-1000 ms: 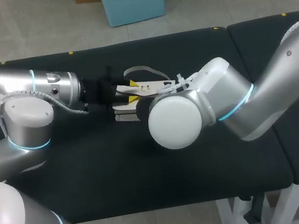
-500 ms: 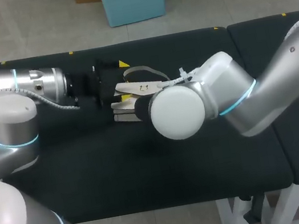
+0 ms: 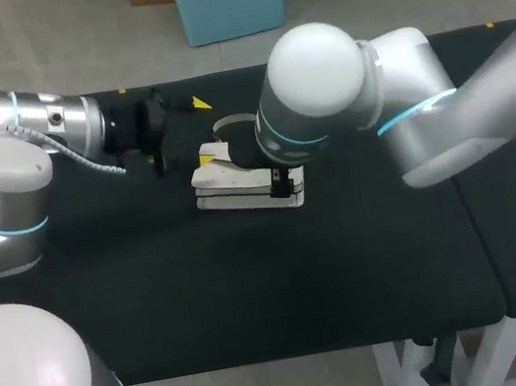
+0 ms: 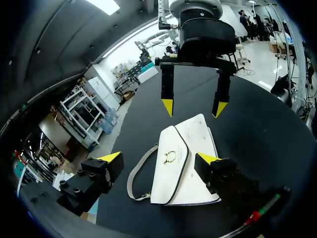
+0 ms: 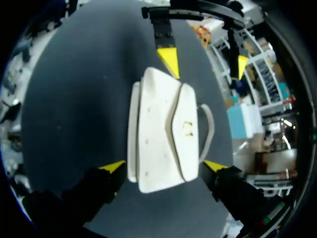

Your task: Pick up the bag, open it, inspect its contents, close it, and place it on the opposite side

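Observation:
A white handbag [image 3: 237, 185] with a closed flap, a gold clasp and a grey strap [image 3: 230, 121] lies flat on the black table. My left gripper [image 3: 177, 132] is open just left of it, touching nothing. In the left wrist view the bag [image 4: 181, 163] lies ahead of and below my left gripper [image 4: 159, 158]. Beyond it hangs my right gripper [image 4: 193, 106], open. My right arm's wrist [image 3: 315, 93] stands over the bag and hides its right part. In the right wrist view my right gripper [image 5: 164, 165] points down, open and astride the bag [image 5: 158, 134] without touching it.
The black table [image 3: 254, 284] is bare in front of the bag and to both sides. A seam [image 3: 472, 215] splits off a second black tabletop at the right. The front edge runs along the near side.
Both grippers opened and let go of the bag, which now lies flat. My left gripper drew back to the left. My right arm rose and turned to point down over the bag.

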